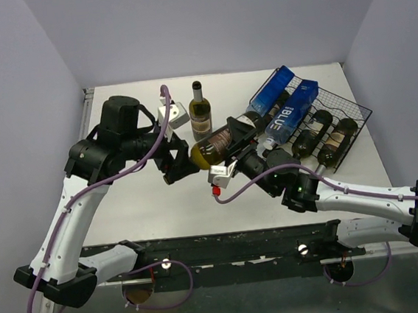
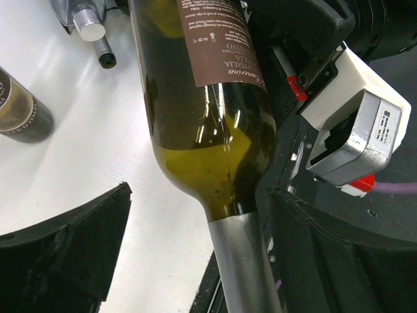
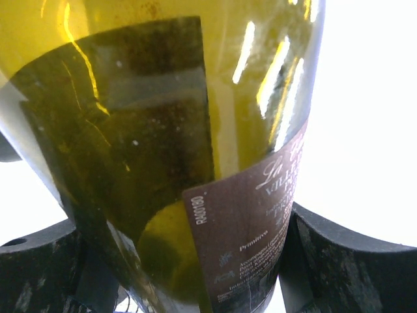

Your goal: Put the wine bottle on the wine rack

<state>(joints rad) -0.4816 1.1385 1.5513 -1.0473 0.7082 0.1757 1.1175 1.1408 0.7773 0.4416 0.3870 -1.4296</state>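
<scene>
Olive-green glass fills your right wrist view. The wine bottle (image 1: 212,150) sits between the right fingers (image 3: 342,261), which are clamped around its belly at the label, one on each side. That mid-body hold makes sense to me: it takes the weight near the balance point, so the bottle can travel on its side, the way the cradles want it.

Over on the left, the left fingers (image 2: 65,254) stand wide. The foil-wrapped neck (image 2: 242,267) runs down between them, close against one finger and well clear of the other. I see no squeeze there, so that hand reads as steadying or about to take over, not carrying.

From above, the bottle lies roughly level between your two arms, over the middle of the white counter (image 1: 148,214). Its neck points toward your left arm and its base toward the right. It's not on the rack yet.

Just behind it a second bottle (image 1: 200,113) stands upright, with a small grey-and-white block (image 1: 174,118) beside it. That block is the housing of your left wrist camera.

Farther back on your right is the black wire wine rack (image 1: 358,109), loaded with blue-labelled plastic bottles and a few dark bottles (image 1: 333,138) lying on their sides. Which cradle is free I can't tell from here. My read is that the left hand should close on the neck before the right lets go, and mind that upright one.
</scene>
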